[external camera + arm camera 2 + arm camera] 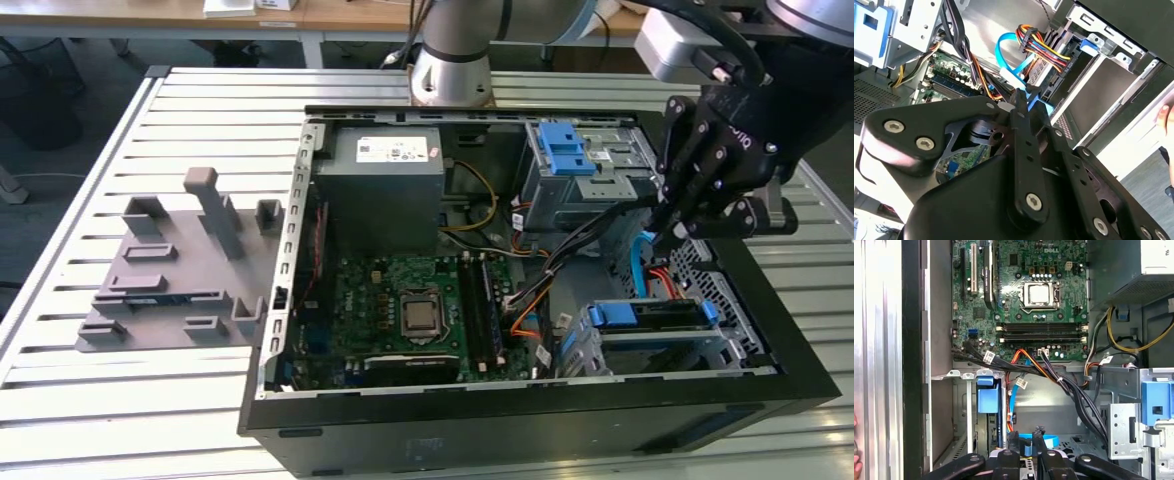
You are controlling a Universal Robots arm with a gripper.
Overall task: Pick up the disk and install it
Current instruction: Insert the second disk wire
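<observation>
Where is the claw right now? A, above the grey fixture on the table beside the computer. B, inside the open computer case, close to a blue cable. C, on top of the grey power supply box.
B: in the exterior view the claw hangs inside the open computer case on the exterior view's right side, close to the blue cable.

Blue-railed disk point(650, 318) in case bay
</observation>
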